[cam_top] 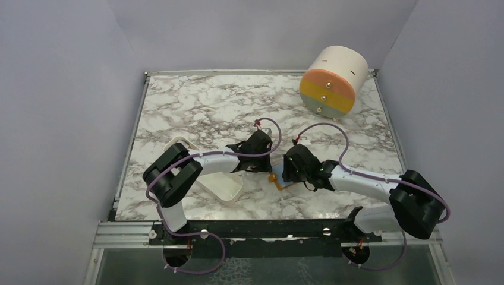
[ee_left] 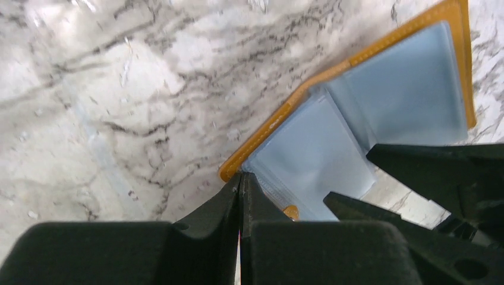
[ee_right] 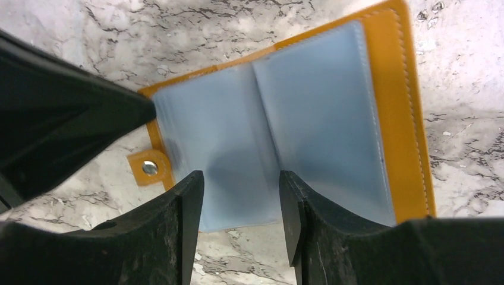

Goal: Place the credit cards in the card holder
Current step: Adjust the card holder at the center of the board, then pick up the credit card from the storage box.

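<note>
- Wallet (ee_right: 297, 130) is laid open on table (cam_top: 196, 113) at its 6 o'clock, near the edge, with blue-grey sleeves (ee_right: 214, 136) facing up.
- Left gripper (ee_left: 241, 184): fingers are pressed together and nothing is seen between them. The tip is set against the wallet's 9 o'clock sleeve edge in the right wrist view. Whether a sleeve edge is nipped cannot be told.
- Right gripper (ee_right: 241, 178): fingers are spread and nothing is held. It is poised over the wallet's 6 o'clock edge in its own view.
- In the top view the left gripper is placed at 11 o'clock of the wallet and the right gripper at 2 o'clock, both close.
- Cards: none are seen in any view, so none is judged loaded yet.
- Tray (cam_top: 223, 185) is seen at 8 o'clock, partly under the left arm. Drum (cam_top: 333, 80) is seen at 1 o'clock. Both are well apart from the wallet.
- Handling, judged: the wallet is taken as light and floppy, likely to skid on the smooth marble, so it should be pinned while loading.
- The sleeves look thin, soft and slick, and a sleeve mouth would need to be held open.
- Hold points, judged: the stitched orange border or the snap tab (ee_right: 148, 168) is best taken, not the sleeve faces.
- The cards are expected to be stiff, thin and hard to lift off a flat surface, so they are best taken by an edge.
</note>
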Tool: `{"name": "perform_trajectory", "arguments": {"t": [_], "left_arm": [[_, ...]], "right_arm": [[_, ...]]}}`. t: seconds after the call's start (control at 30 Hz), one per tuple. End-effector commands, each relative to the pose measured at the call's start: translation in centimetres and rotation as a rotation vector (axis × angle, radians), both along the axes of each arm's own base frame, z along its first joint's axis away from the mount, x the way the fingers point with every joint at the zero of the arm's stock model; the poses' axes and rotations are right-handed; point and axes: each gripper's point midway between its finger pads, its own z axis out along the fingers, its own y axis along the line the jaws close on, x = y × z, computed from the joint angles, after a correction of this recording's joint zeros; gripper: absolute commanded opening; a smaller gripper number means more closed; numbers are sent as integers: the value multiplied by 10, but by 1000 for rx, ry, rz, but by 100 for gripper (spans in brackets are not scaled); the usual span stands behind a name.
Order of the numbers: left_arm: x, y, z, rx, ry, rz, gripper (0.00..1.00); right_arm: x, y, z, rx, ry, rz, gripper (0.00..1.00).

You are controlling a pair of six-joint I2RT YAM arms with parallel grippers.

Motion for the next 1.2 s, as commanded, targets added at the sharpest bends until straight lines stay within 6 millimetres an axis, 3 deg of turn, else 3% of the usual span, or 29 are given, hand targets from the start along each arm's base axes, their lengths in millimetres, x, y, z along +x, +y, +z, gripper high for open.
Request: {"name": "perform_trajectory", "arguments": {"t": [0.0, 0.23, 0.43, 0.6, 0.67, 0.8, 0.97, 1.17], "left_arm": [[20, 3, -10, 25, -17, 1, 5], [62, -12, 17, -25, -66, -13, 6], [88, 6, 55, -4, -135, -6, 22], [106, 49, 81, 34, -162, 51, 38], [113, 71, 105, 41, -212, 65, 40], [116, 117, 135, 152, -325, 62, 42], [105, 178, 152, 305, -388, 90, 43], [86, 211, 157, 444, -484, -65, 44]], "right_arm": [[2, -2, -5, -41, -3, 32, 51], [3, 1, 0, -14, 6, 9, 49], [8, 6, 19, 14, -15, -6, 50], [12, 6, 23, 7, -36, -7, 52], [13, 8, 23, 8, -41, 5, 50], [15, 12, 22, -3, -32, 34, 47], [13, 15, 22, 13, -37, 49, 47], [12, 22, 15, 28, -25, 84, 46]]}}
